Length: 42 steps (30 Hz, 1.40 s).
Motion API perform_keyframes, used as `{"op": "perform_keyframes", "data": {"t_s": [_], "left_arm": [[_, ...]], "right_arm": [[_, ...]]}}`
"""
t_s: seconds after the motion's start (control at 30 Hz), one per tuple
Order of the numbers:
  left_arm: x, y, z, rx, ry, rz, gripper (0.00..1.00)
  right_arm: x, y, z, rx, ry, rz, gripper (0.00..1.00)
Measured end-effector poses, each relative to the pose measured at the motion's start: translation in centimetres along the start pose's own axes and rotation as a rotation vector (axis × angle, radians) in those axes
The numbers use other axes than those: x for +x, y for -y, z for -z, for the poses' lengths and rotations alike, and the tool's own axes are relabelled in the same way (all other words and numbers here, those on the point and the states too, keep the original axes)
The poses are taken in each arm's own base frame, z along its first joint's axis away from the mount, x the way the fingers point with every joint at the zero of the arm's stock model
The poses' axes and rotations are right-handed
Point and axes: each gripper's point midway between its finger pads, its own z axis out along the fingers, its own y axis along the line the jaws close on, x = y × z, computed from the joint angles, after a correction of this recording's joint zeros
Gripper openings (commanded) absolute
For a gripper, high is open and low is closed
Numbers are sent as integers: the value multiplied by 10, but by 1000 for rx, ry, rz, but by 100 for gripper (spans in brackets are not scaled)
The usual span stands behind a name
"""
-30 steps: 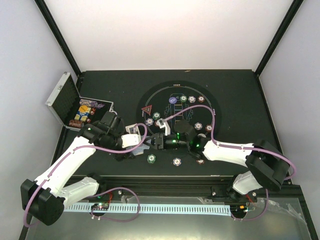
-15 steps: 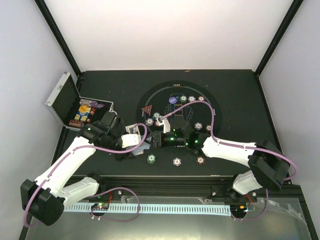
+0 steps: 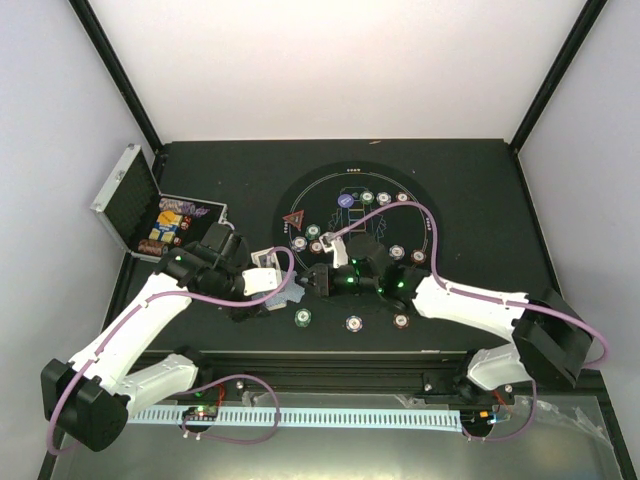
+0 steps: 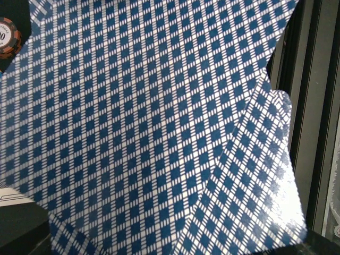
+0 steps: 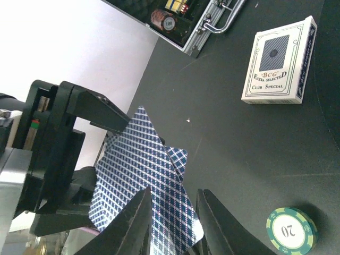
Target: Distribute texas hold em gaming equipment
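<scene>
Cards in left fingers, between right fingers

Lab: white-walled, black-framed enclosure

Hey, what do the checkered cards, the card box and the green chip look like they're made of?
The cards: likely coated paper or plastic; thin printed sheets with a slight sheen. The card box: printed cardboard, matte, with folded edges. The green chip: probably moulded composite or plastic; thick striped rim, printed 20.
</scene>
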Motion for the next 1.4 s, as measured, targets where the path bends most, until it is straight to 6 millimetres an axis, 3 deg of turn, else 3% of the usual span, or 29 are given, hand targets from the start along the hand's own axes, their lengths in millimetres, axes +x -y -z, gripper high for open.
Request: {"op": "perform_keyframes", "data": {"t_s": [0.1, 0.43, 0.9, 1.1, 1.4], "left_arm": [[0, 0, 0, -3, -2, 0, 2], [0, -2, 0, -10, -2, -3, 2], [0, -2, 0, -12, -3, -3, 2], [1, -3, 0, -15, -7, -3, 2], [-1, -4, 1, -38, 14, -17, 1]], "right_arm": [[-2, -3, 3, -5, 10, 7, 19], [2, 1, 9, 16, 7, 9, 18], [2, 3, 18, 45, 15, 33, 1], [2, 3, 18, 44, 15, 35, 1], [-4, -21, 25, -45, 30, 29, 1]]}}
